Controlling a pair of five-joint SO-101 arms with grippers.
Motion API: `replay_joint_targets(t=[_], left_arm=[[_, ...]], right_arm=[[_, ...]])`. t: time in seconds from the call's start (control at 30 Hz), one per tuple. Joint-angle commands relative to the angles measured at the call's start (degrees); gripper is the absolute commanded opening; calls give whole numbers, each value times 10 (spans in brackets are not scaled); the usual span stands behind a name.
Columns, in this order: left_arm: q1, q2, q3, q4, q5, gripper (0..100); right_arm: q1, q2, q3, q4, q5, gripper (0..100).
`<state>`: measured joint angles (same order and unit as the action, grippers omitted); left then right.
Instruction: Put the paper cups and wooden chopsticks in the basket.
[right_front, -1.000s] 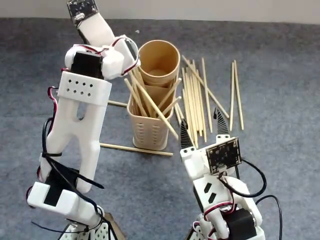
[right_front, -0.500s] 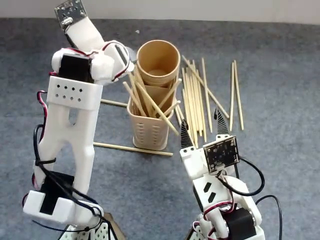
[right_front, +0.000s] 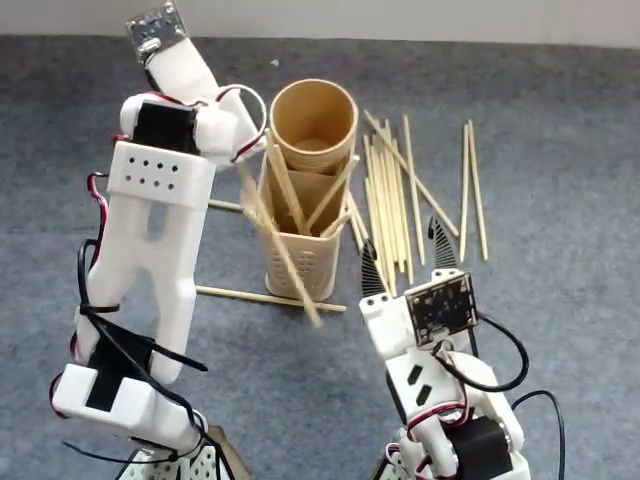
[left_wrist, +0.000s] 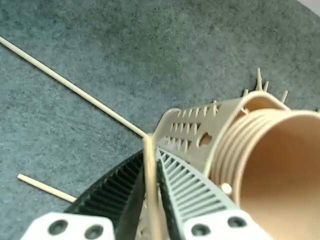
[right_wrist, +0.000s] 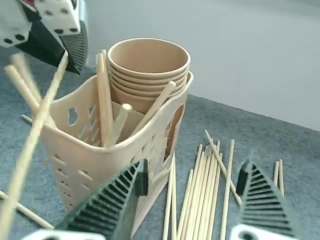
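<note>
A beige perforated basket (right_front: 298, 255) stands mid-table and holds a stack of paper cups (right_front: 313, 118) and several wooden chopsticks (right_front: 330, 195). My left gripper (right_front: 252, 135) hovers at the basket's left rim, shut on a chopstick (right_front: 285, 260) that slants down across the outside of the basket. The left wrist view shows that chopstick (left_wrist: 151, 200) pinched between the closed fingers of my left gripper (left_wrist: 151, 155), next to the basket (left_wrist: 200, 135) and cups (left_wrist: 270, 155). My right gripper (right_front: 405, 260) is open and holds nothing, over loose chopsticks (right_front: 395, 205) right of the basket. It appears as the gripper (right_wrist: 190, 200) before the basket (right_wrist: 115, 150).
Two single chopsticks (right_front: 262, 297) (right_front: 232, 207) lie on the grey carpet left of and in front of the basket. A separate pair (right_front: 472, 190) lies farther right. The carpet's far right and near left sides are bare.
My left arm swung left, then back toward the basket. The chopstick that leaned across the basket's front has swung steeper, its lower end now hanging outside. The right arm stayed still.
</note>
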<state>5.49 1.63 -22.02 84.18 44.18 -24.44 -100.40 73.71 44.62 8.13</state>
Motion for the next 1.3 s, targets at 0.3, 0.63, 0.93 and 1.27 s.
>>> replay_joint_targets(t=[0.3,0.63,0.93,1.27], left_arm=[[-115,-4,-266,-16,-96,5],[-234,2,-405,-4,-192,18],[-198,0,-163,141,-288,161],[-168,-3,41,168,-576,160]], right_arm=[[8,7,-3,-9,-1,286],[95,7,-19,-7,28,286],[104,29,-160,182,32,286],[108,267,-172,184,29,286]])
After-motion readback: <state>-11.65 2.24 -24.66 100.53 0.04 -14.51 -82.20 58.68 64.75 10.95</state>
